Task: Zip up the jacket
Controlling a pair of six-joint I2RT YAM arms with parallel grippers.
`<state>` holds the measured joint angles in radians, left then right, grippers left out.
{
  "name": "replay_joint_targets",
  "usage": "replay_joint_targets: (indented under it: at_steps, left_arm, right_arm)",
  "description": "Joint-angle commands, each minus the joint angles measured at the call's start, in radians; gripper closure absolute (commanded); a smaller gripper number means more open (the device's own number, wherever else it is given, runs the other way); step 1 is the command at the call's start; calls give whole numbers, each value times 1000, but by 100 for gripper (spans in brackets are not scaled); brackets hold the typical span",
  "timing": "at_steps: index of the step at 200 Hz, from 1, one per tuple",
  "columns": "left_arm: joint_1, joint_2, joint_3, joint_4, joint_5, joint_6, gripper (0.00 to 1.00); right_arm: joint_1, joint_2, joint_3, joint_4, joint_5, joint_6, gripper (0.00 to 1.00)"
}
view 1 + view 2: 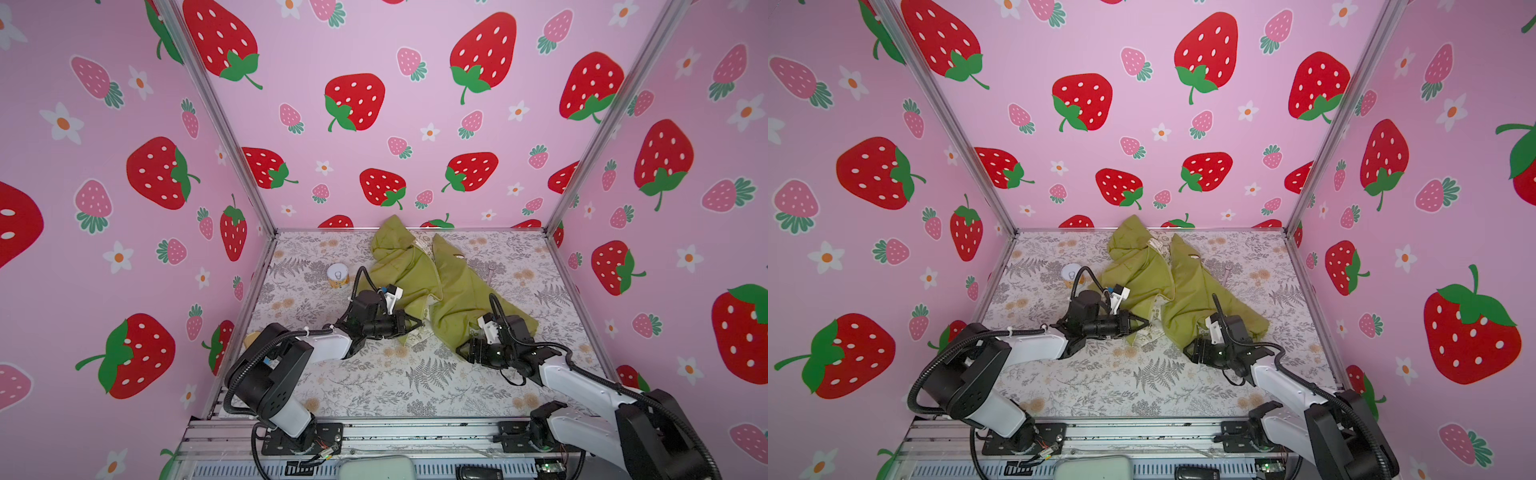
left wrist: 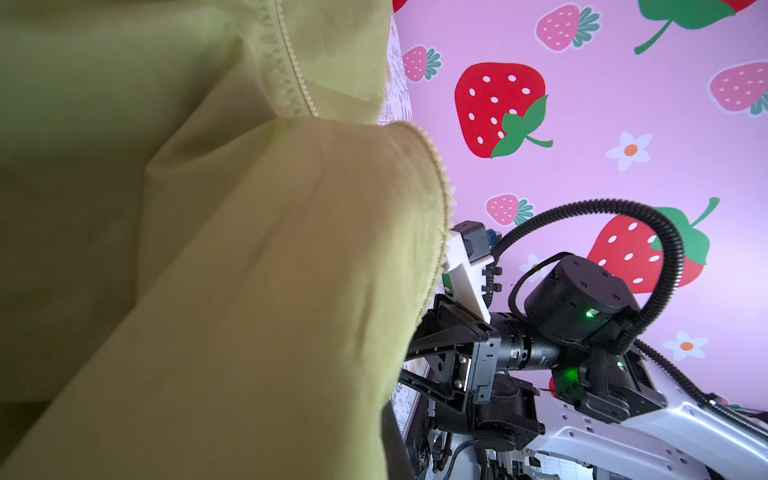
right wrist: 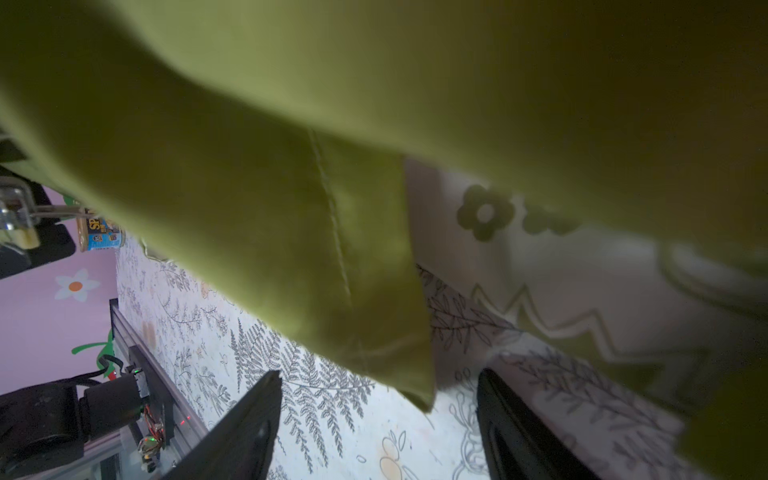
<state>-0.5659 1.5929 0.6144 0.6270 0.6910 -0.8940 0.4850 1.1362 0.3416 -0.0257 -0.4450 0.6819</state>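
Note:
The olive-green jacket (image 1: pixel 453 286) (image 1: pixel 1187 286) lies unzipped and rumpled at the back middle of the table, hood against the back wall. My left gripper (image 1: pixel 417 322) (image 1: pixel 1144 323) is shut on the lower hem of the jacket's left front panel. In the left wrist view the fabric (image 2: pixel 249 270) hides the jaws, and cream zipper teeth (image 2: pixel 440 174) run along the panel's edge. My right gripper (image 1: pixel 461 352) (image 1: pixel 1188 350) (image 3: pixel 378 415) is open, low over the table. A bottom corner of the right panel (image 3: pixel 415 390) hangs just ahead between its fingers, untouched. Cream patterned lining (image 3: pixel 582 270) shows behind that corner.
A small tin can (image 1: pixel 337 276) (image 3: pixel 99 235) stands left of the jacket, close behind the left arm. The floral tablecloth (image 1: pixel 415 382) covers the table. Strawberry-print walls close in the left, back and right sides. A metal rail (image 1: pixel 374 432) runs along the front edge.

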Motion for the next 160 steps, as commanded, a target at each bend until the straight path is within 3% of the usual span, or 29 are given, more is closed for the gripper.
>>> replay_joint_targets:
  at_steps: [1,50,137,160]
  left_arm:
    - [2,-12,31,12,16,1,100]
    - [3,-6,31,13,18,1,100]
    - [3,0,32,18,17,-2,100]
    - [4,0,30,18,16,-2,100]
  right_arm:
    - [7,46,7,-2,-4,-45,28]
    - [26,83,-7,51,-65,-47,38]
    - [55,112,-7,72,-85,-46,67]
    - [65,119,-7,78,-91,-46,71]
